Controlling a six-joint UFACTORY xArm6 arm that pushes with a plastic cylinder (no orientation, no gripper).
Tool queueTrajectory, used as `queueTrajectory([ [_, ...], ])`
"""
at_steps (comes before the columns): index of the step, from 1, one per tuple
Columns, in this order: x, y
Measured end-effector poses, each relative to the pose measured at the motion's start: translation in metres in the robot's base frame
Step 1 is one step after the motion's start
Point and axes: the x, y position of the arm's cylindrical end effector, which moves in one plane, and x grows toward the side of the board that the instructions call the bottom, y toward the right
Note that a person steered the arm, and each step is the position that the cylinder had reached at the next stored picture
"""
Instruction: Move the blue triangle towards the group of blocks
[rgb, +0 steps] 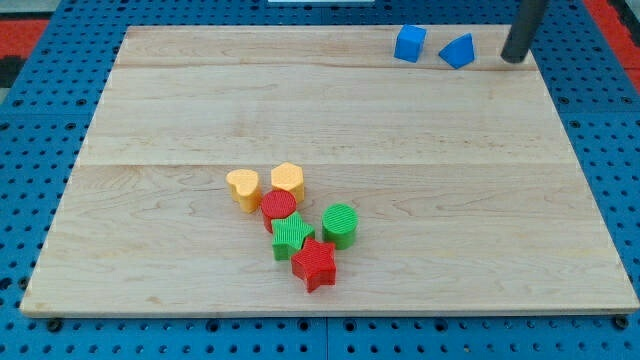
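The blue triangle (457, 50) lies near the view's top right on the wooden board (150, 120). A blue cube (409, 43) sits just to its left. My tip (513, 58) stands a short way to the right of the blue triangle, apart from it. The group of blocks lies lower centre: a yellow heart (242, 188), a yellow hexagon (287, 180), a red round block (279, 210), a green star-like block (292, 236), a green cylinder (340, 224) and a red star (314, 263).
The board rests on a blue pegboard table (40, 120). The board's top edge runs just behind the two blue blocks and my tip.
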Motion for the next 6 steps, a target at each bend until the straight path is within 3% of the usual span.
queueTrajectory([
  [1,-0.023,-0.116],
  [2,-0.012,-0.253],
  [3,0.031,-0.292],
  [4,0.004,-0.217],
  [5,0.013,-0.113],
  [6,0.074,-0.159],
])
